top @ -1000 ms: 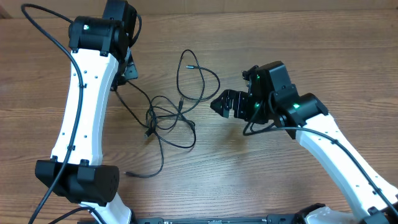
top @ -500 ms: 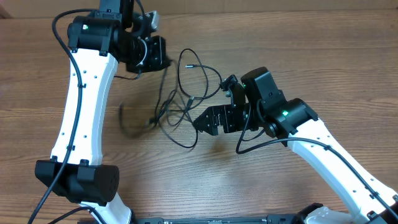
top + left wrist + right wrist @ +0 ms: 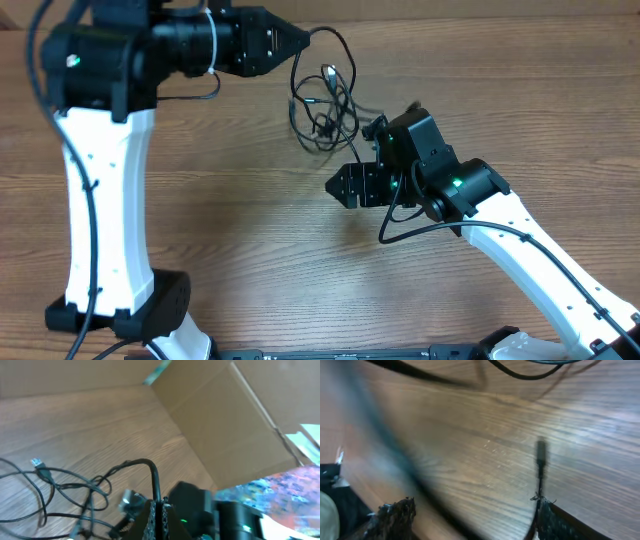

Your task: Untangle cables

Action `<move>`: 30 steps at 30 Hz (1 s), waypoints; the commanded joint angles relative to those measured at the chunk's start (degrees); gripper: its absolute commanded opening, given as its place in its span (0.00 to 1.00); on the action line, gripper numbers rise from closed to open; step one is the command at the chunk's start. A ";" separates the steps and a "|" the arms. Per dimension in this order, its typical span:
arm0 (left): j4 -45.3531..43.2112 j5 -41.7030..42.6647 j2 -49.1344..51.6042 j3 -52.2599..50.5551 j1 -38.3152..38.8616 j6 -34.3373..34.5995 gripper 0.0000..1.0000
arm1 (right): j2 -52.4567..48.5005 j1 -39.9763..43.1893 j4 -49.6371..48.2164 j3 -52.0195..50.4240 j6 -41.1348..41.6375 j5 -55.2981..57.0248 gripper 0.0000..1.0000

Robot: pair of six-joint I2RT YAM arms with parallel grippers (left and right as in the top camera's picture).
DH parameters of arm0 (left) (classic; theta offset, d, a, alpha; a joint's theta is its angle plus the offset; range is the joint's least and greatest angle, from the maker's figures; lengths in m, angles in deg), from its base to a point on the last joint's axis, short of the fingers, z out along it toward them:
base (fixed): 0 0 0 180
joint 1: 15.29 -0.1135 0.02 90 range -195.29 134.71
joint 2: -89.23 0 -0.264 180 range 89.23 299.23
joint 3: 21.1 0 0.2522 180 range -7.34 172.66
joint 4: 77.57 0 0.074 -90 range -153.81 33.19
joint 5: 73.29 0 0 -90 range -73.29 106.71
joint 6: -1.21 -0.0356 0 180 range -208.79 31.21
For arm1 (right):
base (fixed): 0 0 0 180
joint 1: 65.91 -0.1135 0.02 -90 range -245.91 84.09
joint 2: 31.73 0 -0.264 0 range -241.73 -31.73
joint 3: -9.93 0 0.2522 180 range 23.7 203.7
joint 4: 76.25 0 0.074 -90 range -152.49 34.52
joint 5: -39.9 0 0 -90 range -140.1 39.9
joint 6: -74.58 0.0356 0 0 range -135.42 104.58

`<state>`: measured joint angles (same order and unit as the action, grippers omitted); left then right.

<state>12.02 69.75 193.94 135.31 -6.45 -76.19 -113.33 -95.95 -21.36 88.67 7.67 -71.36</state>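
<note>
The cables (image 3: pixel 325 100) are thin black cords bunched in a loose tangle that hangs from my left gripper (image 3: pixel 303 40) over the far middle of the wooden table (image 3: pixel 250 250). My left gripper (image 3: pixel 159 505) is shut on one black cord, which arcs up out of the jaws. The rest of the cables (image 3: pixel 65 492) trail below, with a small plug end (image 3: pixel 37 463) showing. My right gripper (image 3: pixel 340 186) stands open just below the bundle. In the right wrist view its gripper (image 3: pixel 475 520) is wide apart; a cord with a plug (image 3: pixel 540 455) runs along the right finger (image 3: pixel 560 520) and a blurred cord crosses between.
A brown cardboard wall (image 3: pixel 225 420) stands behind the table, with colourful printed material (image 3: pixel 280 490) beside it. My right arm (image 3: pixel 520 240) reaches in from the near right. The left arm's white link (image 3: pixel 100 200) stands upright at the left.
My left gripper has risen and swung to the far right, pulling the cables off the table into a hanging bunch. My right gripper has barely moved and its jaws have narrowed slightly.
</note>
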 commanded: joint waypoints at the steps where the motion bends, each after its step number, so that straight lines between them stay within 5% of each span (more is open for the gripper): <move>1: 1.27 2.45 -1.55 3.04 -0.31 2.45 0.04 | 0.37 -0.26 -0.81 0.87 1.14 2.82 0.77; 7: 1.92 2.51 -1.77 3.06 -0.31 4.42 0.04 | 0.37 -0.26 -1.18 0.87 1.18 4.46 0.44; 11: 2.19 2.47 -2.12 3.06 -0.28 5.60 0.04 | 0.37 -0.26 -0.74 0.87 4.26 8.26 0.04; 20: 1.25 -0.24 -5.18 3.06 -0.31 5.90 0.04 | 0.37 -0.26 1.25 0.87 5.44 14.25 0.04; 23: 2.08 -7.37 -6.54 3.06 -0.31 8.26 0.04 | 0.37 -0.26 1.42 0.87 5.42 12.92 0.04; 30: 12.50 -29.59 -6.45 2.95 -0.28 13.40 0.04 | 0.37 -0.26 0.00 0.87 -2.23 3.69 0.31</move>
<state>22.86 51.60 187.68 137.41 -6.43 -65.44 -113.33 -96.01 -20.95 88.67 9.93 -63.58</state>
